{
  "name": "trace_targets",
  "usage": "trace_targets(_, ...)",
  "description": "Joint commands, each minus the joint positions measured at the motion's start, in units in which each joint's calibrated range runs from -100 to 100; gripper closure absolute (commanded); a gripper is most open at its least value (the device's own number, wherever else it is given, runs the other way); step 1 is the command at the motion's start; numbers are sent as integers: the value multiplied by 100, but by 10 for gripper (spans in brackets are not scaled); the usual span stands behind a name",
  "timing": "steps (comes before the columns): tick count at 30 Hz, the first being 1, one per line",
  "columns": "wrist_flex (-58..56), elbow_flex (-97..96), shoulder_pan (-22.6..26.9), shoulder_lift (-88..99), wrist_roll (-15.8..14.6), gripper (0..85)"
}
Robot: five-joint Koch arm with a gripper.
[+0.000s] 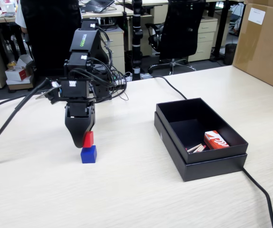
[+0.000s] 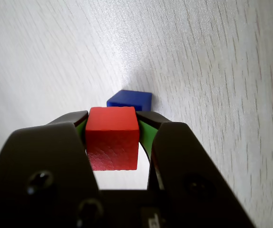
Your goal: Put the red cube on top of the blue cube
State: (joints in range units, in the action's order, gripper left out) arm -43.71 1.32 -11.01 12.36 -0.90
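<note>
The gripper [image 1: 86, 140] clamps the red cube [image 1: 88, 139] just above the blue cube [image 1: 89, 154] on the table [image 1: 136, 190], left of the black box [image 1: 200, 137]. If released off-centre, the red cube could tip off.

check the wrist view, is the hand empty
No, the hand is closed on the red cube, which sits between its two fingers with the blue cube just beyond.

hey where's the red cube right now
The red cube is clamped in the gripper, left of centre in the fixed view, directly above the blue cube on the table, well left of the black box.
</note>
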Motion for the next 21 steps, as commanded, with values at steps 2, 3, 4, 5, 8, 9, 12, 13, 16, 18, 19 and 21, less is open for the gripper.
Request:
trace_targets(2,194,94,0,101,10,845)
trace_targets(3,194,85,0,101,10,845)
trace_targets(4,185,58,0,112,10,845)
trace_targets(5,194,31,0,112,10,843)
trace_targets(8,185,-60,10,146,15,786)
trace_targets(9,185,-96,15,146,15,767)
trace_targets(12,185,-132,20,158,15,765)
trace_targets(13,185,-123,24,169,15,765)
trace_targets(16,185,-60,24,169,10,701)
trace_targets(18,185,-24,34,169,10,673)
trace_targets(19,185,4,34,169,10,673)
trace_targets(21,194,58,29,181,10,673)
